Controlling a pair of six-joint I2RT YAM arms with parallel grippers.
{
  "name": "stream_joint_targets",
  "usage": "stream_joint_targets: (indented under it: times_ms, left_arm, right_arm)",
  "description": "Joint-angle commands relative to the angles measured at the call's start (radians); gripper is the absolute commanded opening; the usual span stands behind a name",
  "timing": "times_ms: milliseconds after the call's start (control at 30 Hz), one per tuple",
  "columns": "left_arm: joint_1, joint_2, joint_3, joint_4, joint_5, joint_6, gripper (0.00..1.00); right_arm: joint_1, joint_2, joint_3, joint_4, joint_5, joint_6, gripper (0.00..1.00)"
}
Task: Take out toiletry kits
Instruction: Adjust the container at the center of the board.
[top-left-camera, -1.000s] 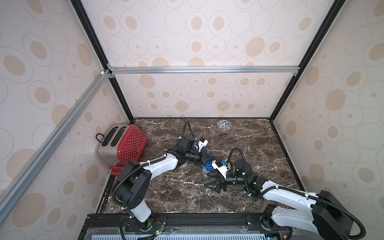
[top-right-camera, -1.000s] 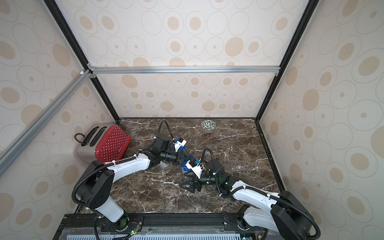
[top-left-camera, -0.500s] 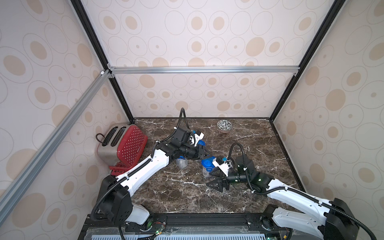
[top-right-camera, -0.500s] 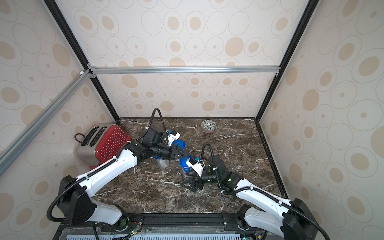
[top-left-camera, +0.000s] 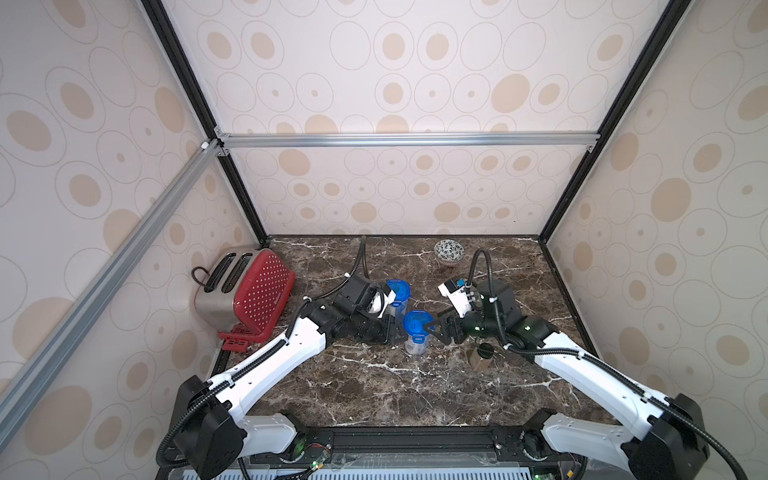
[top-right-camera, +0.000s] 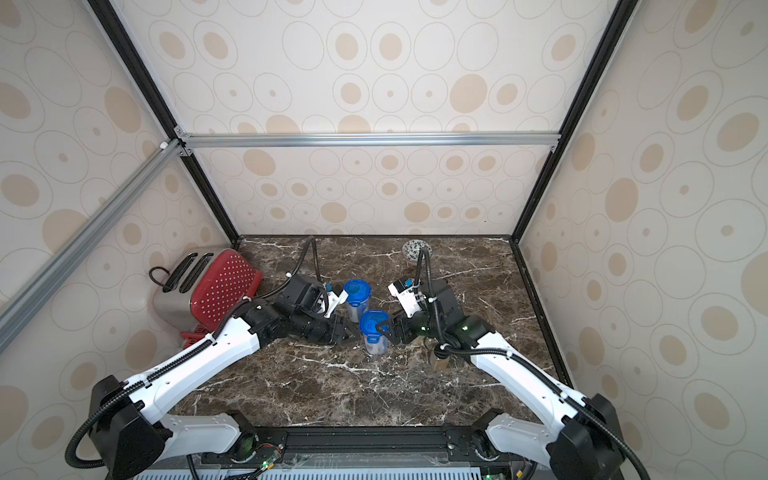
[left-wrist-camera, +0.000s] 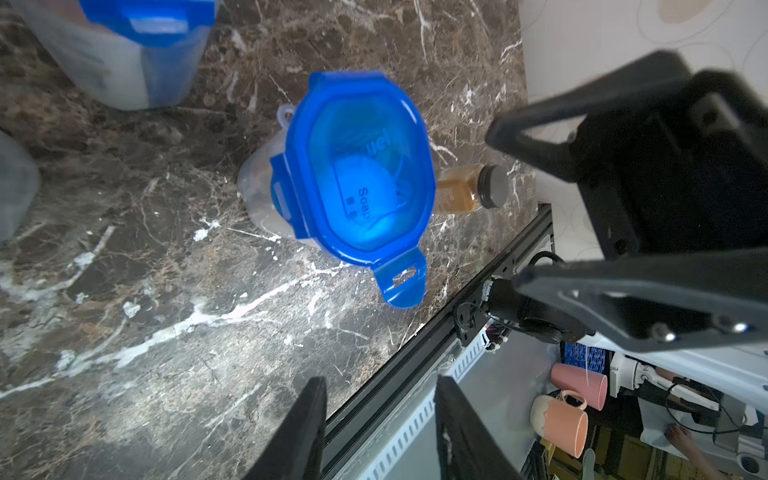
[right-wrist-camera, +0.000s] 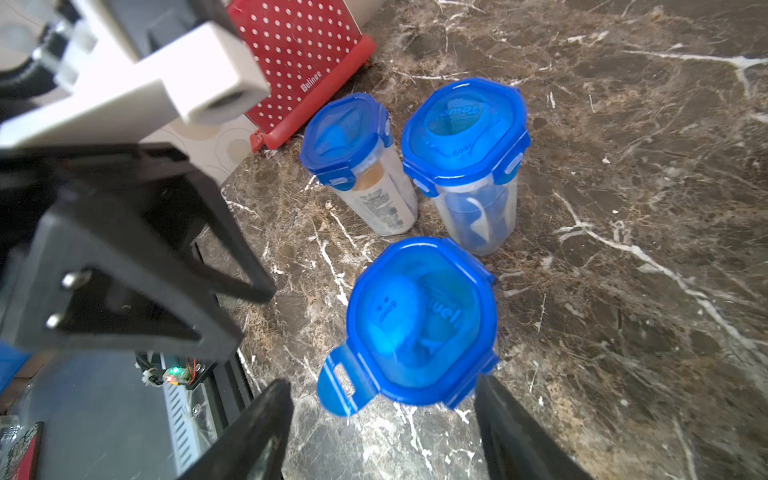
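Facing each other across the front jar (top-left-camera: 417, 332), the left hand (top-left-camera: 397, 331) and the right hand (top-left-camera: 436, 328) both have their fingers spread and pinch nothing. The jar stands on the counter (top-left-camera: 374, 386) just in front of both sets of fingertips; I cannot tell whether any tip touches its blue lid (left-wrist-camera: 361, 166). One lid clip (right-wrist-camera: 343, 384) sticks out flat towards the front edge of the counter.

Under that lid a round packet (left-wrist-camera: 357, 195) from the toiletry kits lies flat, face up, printed "Soap", with letters like "wel" beside it.

Two more jars stand beyond the front jar from the right hand.
- **The rear jar nearer the left hand (right-wrist-camera: 359, 166):** it holds a white bottle (right-wrist-camera: 380, 203), upright, with its long axis along the jar's height and its gold cap up. Its small print is unreadable.
- **The other rear jar (right-wrist-camera: 467, 162):** "Towe" and "Soap" show through its lid, and a blue-and-white wrapped piece (right-wrist-camera: 478, 216) stands on end inside.

Past them a red dotted toaster (right-wrist-camera: 299, 54) reads "Belinee". A small brown jar (left-wrist-camera: 469, 191) with a dark lid stands beyond the front jar from the left hand, beside the right hand's wrist.
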Motion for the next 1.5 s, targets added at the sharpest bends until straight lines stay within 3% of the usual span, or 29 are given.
stream_joint_targets:
  times_ms: [0, 233, 500, 1467]
  left_arm:
    - [-0.007, 0.008, -0.018, 0.042, -0.012, -0.008, 0.41]
    - [-0.008, 0.084, -0.028, 0.135, 0.013, -0.039, 0.36]
    - [-0.008, 0.145, -0.018, 0.163, -0.010, -0.035, 0.30]
    - [-0.008, 0.171, 0.033, 0.035, -0.160, 0.020, 0.27]
  right_arm:
    - [-0.006, 0.064, 0.047, -0.058, -0.002, -0.016, 0.72]
    - [-0.017, 0.139, 0.090, -0.056, 0.011, -0.041, 0.73]
    - [-0.021, 0.179, 0.091, -0.056, -0.085, -0.050, 0.72]
    - [-0.014, 0.005, -0.148, 0.092, -0.249, 0.080, 0.67]
